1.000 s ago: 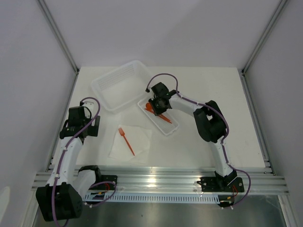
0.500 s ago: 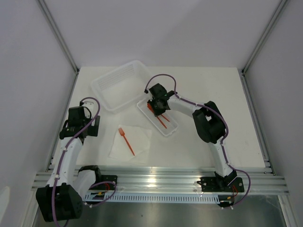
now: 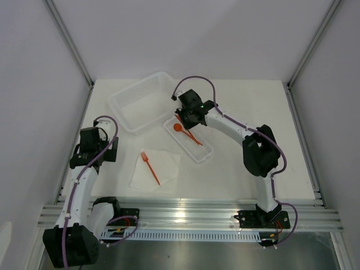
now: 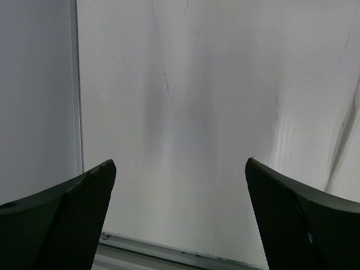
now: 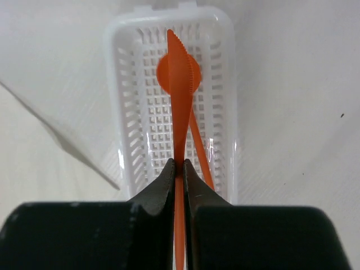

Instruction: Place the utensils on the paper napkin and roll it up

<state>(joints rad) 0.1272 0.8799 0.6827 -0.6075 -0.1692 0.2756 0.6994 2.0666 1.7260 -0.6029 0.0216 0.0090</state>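
My right gripper [image 5: 179, 164] is shut on the slim handle of an orange knife [image 5: 179, 101], whose serrated blade points away over the small ribbed white tray [image 5: 222, 84]. An orange spoon [image 5: 199, 152] lies in that tray under the knife, its bowl showing in the top view [image 3: 177, 127]. From above, the right gripper [image 3: 188, 119] hangs over the tray's far end. An orange fork [image 3: 151, 167] rests on the white paper napkin [image 3: 166, 163] at the front left. My left gripper [image 4: 180, 169] stands wide open over bare table near the left edge, holding nothing.
A large translucent white basket [image 3: 140, 101] sits at the back left, touching the small tray's [image 3: 205, 152] far corner. The left arm [image 3: 93, 147] stays by the table's left rail. White walls close in both sides.
The right gripper has closed on the knife handle and lifted slightly from the tray, its elbow swinging to the right. The left arm has barely moved.
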